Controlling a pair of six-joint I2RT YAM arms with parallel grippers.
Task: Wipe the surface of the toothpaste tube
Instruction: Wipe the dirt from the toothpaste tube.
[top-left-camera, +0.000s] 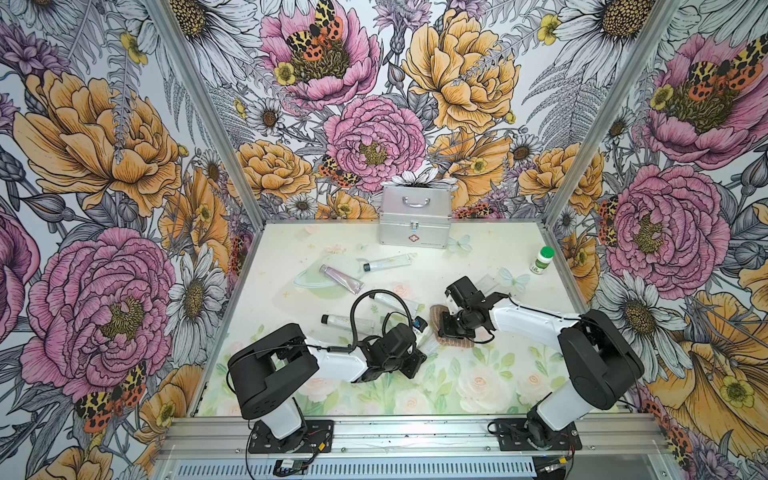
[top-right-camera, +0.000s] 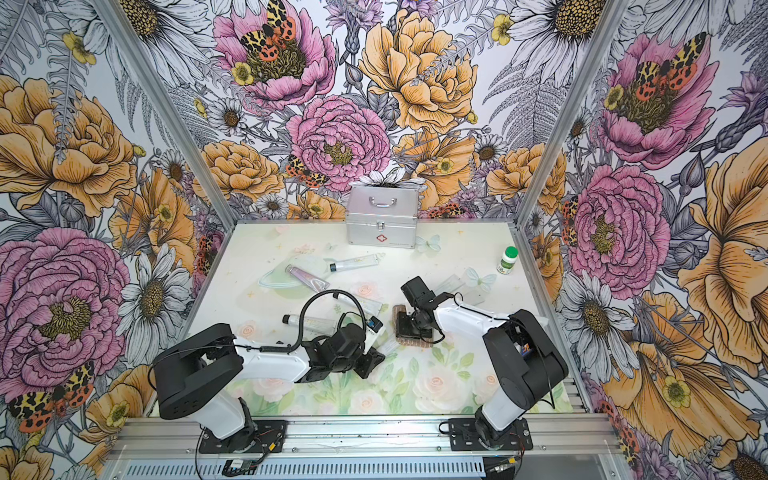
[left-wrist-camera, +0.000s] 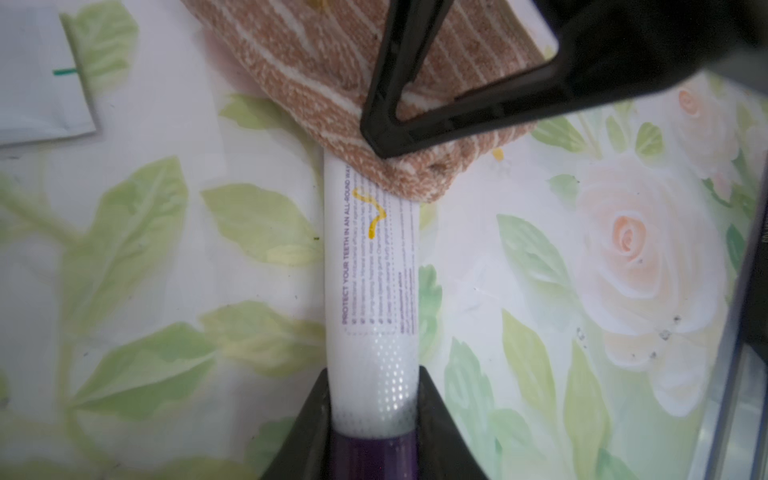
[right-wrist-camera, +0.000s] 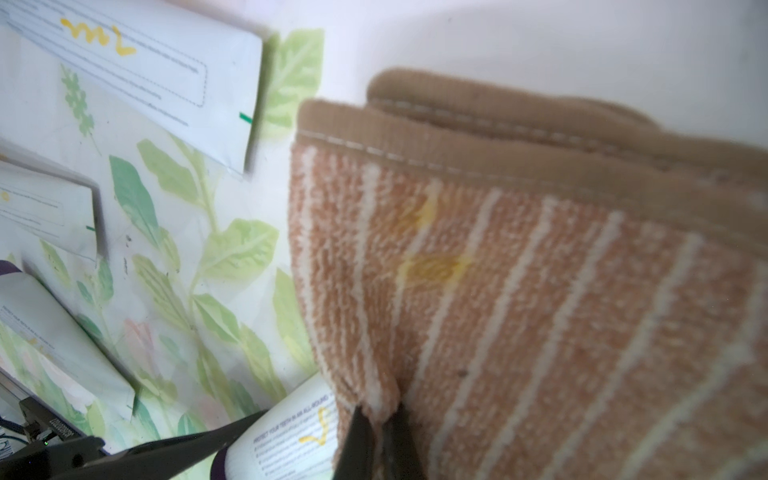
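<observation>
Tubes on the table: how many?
6. pink tube on the mask; dark-capped tube by the case; black-capped tube and cable-crossed tube mid-table; held tube in the left gripper; sixth tube beside it, largely hidden from above.

Bright, even light with soft shadows; both top views bend at edges; the near towel (right-wrist-camera: 540, 311) blurs.
</observation>
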